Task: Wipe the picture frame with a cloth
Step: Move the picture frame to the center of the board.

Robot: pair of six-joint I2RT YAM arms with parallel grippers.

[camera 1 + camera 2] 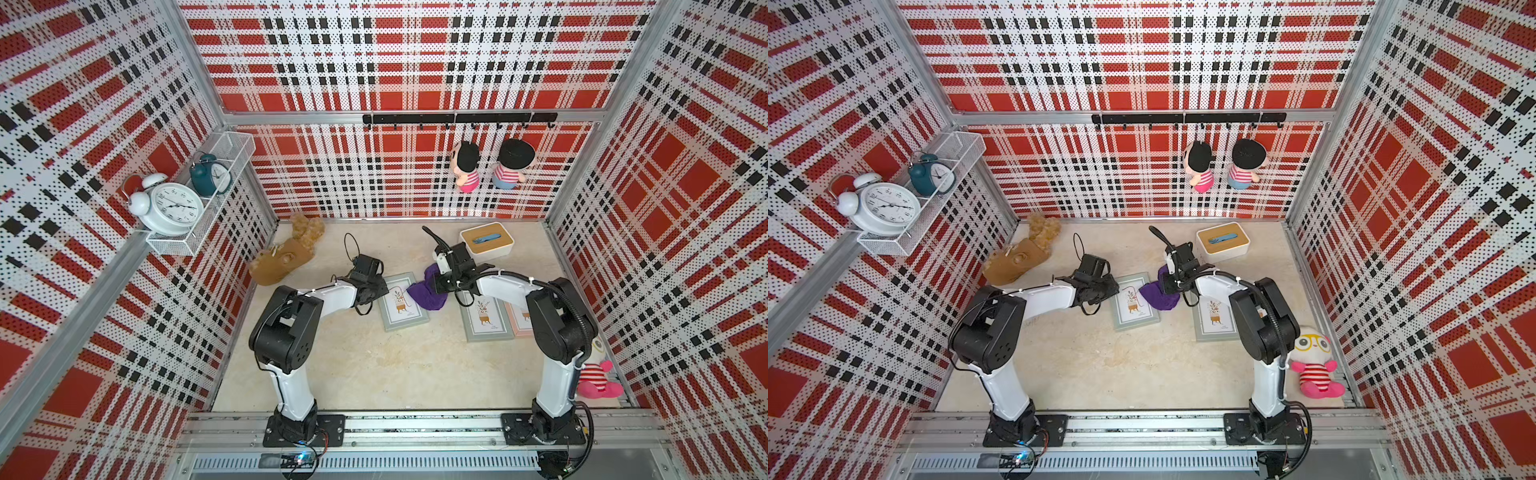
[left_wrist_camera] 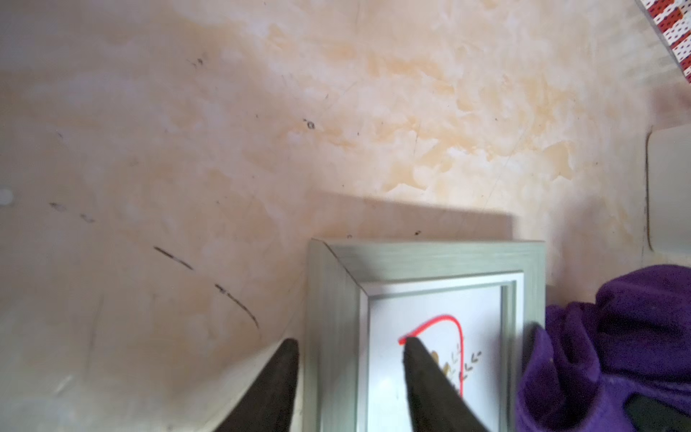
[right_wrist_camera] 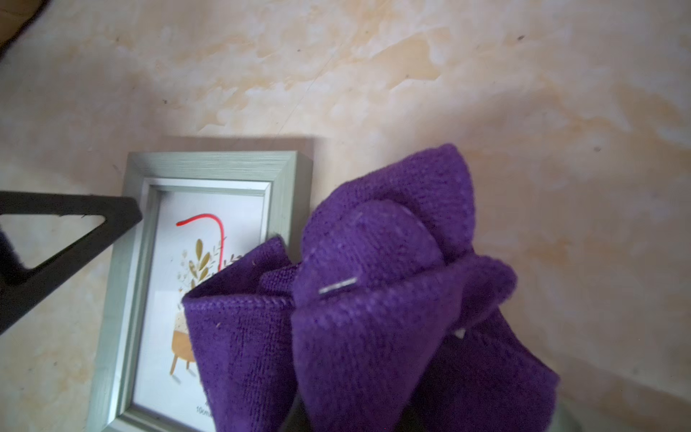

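Left wrist view: the left pincer [image 2: 349, 346] is seen spread, one finger just outside the rim of the grey-green picture frame [image 2: 430, 258], the other over its glass. The frame is laid flat near the middle of the counter [image 1: 353, 365]. The purple cloth [image 3: 374, 318] is pinched in a bunch by the right pincer [image 1: 439, 286] and is draped over the frame's side nearer the counter's right edge. A red line [image 3: 218, 228] is seen on the glass.

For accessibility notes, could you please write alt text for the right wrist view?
A bunched purple cloth covers one side of a grey-green picture frame lying on a beige marbled table. A red scribble marks the glass, and a black finger reaches the frame's rail.
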